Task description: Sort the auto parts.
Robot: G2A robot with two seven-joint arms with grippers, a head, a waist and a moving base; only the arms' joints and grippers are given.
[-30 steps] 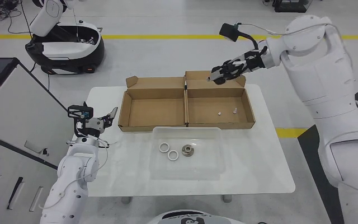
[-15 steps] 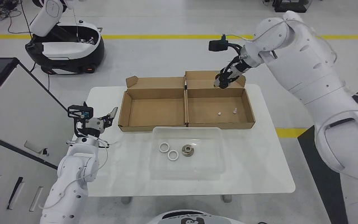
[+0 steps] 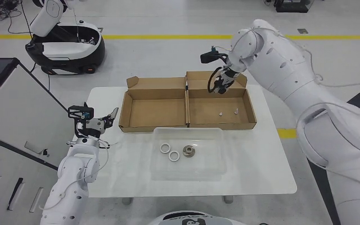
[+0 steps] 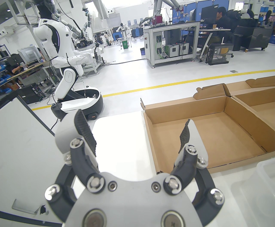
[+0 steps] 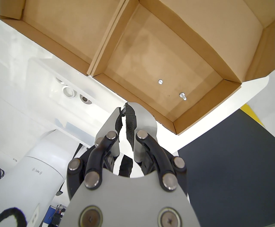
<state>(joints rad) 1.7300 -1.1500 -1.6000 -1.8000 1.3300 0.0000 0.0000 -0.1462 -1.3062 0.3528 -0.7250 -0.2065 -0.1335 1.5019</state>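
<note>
Two parts are seen on the floor of the right cardboard box (image 5: 133, 53): a silver bolt (image 5: 160, 81) and a second bolt (image 5: 182, 95) just beside it. A small threaded piece (image 5: 123, 110), mostly hidden, is pinched in the clenched right hand (image 5: 125, 110) above that box's far edge. The left hand (image 4: 133, 117) is held spread wide over the tabletop (image 4: 120, 133).

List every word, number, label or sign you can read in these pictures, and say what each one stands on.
None can be read.
Cardboard boxes: plain, no print.
Clear tray: no label.
White rings, metal part, bolts: no marks to be made out.
Blue panels in the room behind: any print is too small and blurred.
</note>
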